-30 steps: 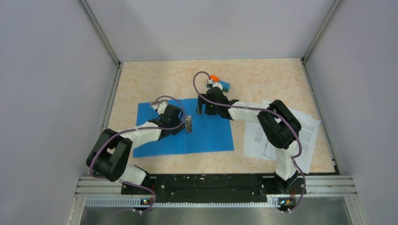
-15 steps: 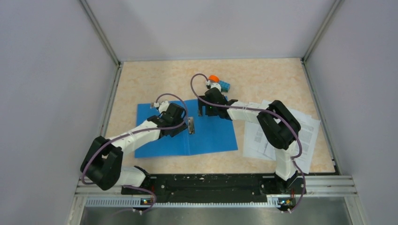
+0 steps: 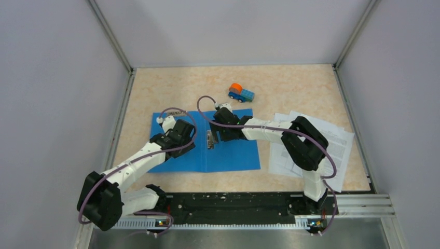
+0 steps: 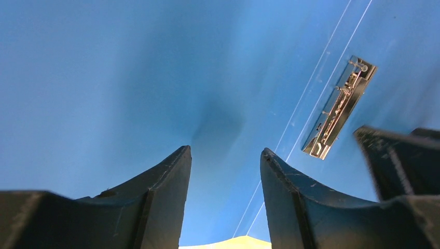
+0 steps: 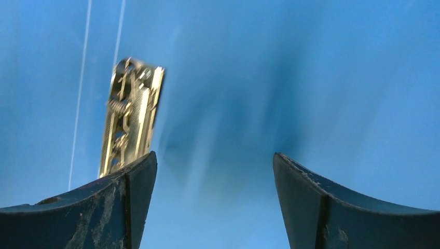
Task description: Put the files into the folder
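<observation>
- One thin bright-blue plastic folder [image 3: 233,153] lies open and flat on the beige worktop [image 3: 171,88], left of centre, with one metal clip [image 3: 209,139] inside.
- One loose stack of white printed paper sheets [image 3: 340,142] lies near the right edge, outside the folder.
- One blue-and-orange toy truck [image 3: 242,93] stands toward the far edge.
- The left arm's fingers [image 4: 166,176] and the right arm's fingers [image 5: 129,181] are both released, spread above the folder.

The blue folder [image 3: 233,153] lies open and flat before me, its metal clip [image 3: 209,139] showing. The printed white files [image 3: 341,147] lie loose at its 3 o'clock.
</observation>
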Action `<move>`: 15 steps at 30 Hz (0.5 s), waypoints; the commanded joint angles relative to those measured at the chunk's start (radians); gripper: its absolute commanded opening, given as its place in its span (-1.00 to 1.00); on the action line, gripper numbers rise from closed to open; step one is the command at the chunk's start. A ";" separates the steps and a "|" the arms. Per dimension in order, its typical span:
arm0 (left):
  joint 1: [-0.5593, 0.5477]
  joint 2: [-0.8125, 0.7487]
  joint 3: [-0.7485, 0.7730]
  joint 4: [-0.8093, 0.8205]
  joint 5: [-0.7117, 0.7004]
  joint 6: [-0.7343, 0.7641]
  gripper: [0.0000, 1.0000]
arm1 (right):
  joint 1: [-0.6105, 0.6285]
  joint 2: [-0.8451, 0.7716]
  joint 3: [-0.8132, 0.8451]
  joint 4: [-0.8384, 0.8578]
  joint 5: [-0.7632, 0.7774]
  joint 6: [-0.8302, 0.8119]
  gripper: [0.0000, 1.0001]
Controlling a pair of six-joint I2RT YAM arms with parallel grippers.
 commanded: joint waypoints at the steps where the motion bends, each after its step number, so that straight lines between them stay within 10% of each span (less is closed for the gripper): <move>1: 0.022 -0.060 -0.022 -0.008 -0.026 -0.005 0.14 | 0.073 -0.040 0.016 -0.100 -0.001 0.035 0.61; 15: 0.063 -0.088 -0.041 0.024 0.024 -0.012 0.15 | 0.161 -0.076 0.032 -0.057 0.101 0.095 0.43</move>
